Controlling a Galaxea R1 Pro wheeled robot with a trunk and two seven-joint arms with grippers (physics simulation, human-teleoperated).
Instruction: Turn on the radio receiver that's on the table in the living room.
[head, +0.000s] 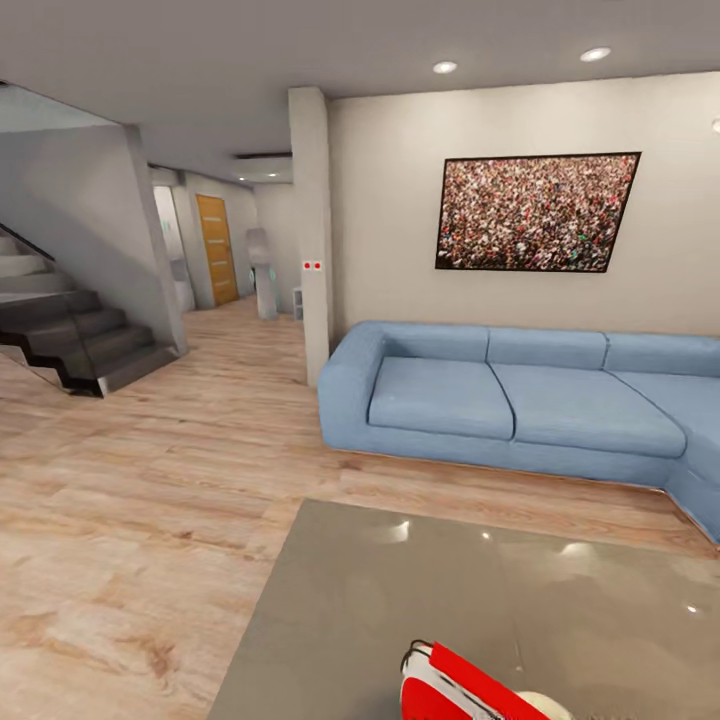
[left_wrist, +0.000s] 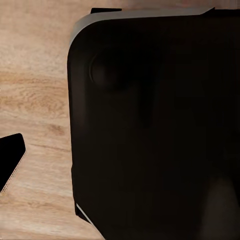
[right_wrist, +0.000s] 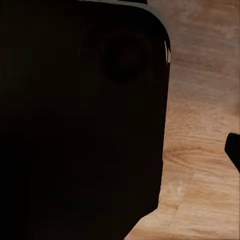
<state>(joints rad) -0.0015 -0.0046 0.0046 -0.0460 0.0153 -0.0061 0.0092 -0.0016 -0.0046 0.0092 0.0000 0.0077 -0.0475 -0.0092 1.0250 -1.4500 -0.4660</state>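
Resting on the glossy grey table, red radio receiver, blue sofa beyond, fingers' state impossible to tell

The head camera looks forward and slightly down across the living room, over the near desk toward the far blue sofa and the framed crowd photo, with the staircase far left; each wrist camera faces down, very near a dark rounded body that blocks most of its frame; all three views share the light wood floor.
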